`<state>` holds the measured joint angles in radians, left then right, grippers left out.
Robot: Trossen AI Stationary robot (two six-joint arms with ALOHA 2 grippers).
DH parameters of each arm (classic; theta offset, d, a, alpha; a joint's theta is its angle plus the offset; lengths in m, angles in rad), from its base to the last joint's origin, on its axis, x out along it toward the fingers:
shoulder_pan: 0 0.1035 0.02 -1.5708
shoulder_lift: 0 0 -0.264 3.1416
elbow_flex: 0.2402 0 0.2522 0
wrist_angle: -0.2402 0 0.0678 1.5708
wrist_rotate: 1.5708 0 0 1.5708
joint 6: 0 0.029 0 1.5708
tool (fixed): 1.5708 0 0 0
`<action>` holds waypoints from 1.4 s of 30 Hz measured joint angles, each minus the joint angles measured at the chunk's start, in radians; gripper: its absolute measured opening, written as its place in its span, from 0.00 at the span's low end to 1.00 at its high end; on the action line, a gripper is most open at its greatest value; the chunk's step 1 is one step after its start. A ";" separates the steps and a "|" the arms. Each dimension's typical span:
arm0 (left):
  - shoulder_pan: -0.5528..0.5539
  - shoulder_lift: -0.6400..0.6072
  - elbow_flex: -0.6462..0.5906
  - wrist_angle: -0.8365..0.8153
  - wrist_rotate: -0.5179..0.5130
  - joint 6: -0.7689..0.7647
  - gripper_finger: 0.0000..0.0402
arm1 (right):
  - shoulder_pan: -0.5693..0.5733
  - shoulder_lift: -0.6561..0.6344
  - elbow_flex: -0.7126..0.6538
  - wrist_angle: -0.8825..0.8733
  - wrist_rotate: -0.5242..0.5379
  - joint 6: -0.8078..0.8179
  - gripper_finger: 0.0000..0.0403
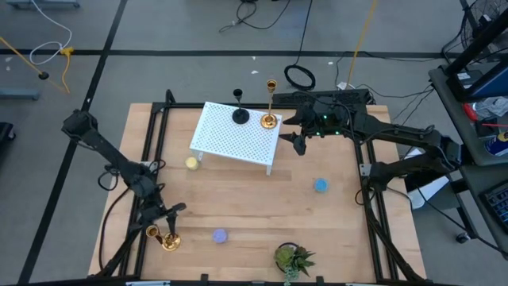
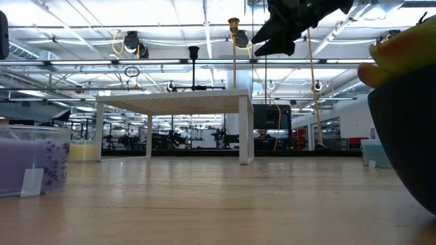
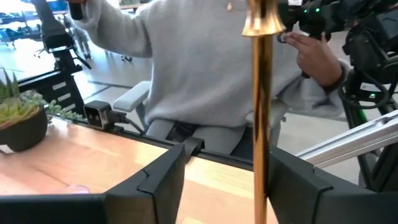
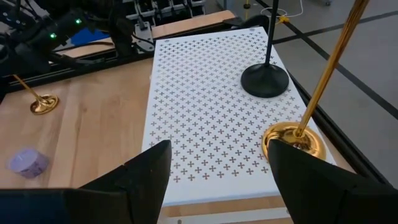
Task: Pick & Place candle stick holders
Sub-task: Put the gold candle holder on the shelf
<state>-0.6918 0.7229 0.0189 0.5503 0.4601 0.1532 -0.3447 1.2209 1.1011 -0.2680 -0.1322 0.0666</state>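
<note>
A white perforated rack (image 1: 234, 135) stands at the table's far middle. A black candlestick (image 1: 240, 115) and a gold candlestick (image 1: 270, 119) stand upright on it by their round bases. My right gripper (image 1: 298, 143) is open and empty, above the rack's right edge, beside the gold one's base (image 4: 292, 142). A second gold candlestick (image 1: 163, 237) stands on the table at the near left. My left gripper (image 1: 171, 213) is open at it. In the left wrist view its stem (image 3: 261, 112) stands upright between the two fingers, closer to one finger (image 3: 298, 186). My left gripper comes level at the gold candlestick's stem (image 3: 261, 162), its fingers on either side. I cannot tell whether a finger touches the stem.
A yellow puck (image 1: 191, 163), a blue puck (image 1: 321, 185) and a purple puck (image 1: 220, 235) lie on the table. A potted plant (image 1: 292, 258) stands at the near edge. A person in a grey sweater (image 3: 205, 62) sits just beyond the table's near-left side.
</note>
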 joint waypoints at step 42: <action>0.524 0.003 0.641 -0.257 -0.959 -0.113 0.03 | 0.000 0.001 0.000 0.031 0.000 -0.052 0.63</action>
<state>-0.1681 0.7262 0.6602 0.2937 -0.4984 0.0404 -0.3447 1.2217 1.1011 -0.2371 -0.1322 0.0143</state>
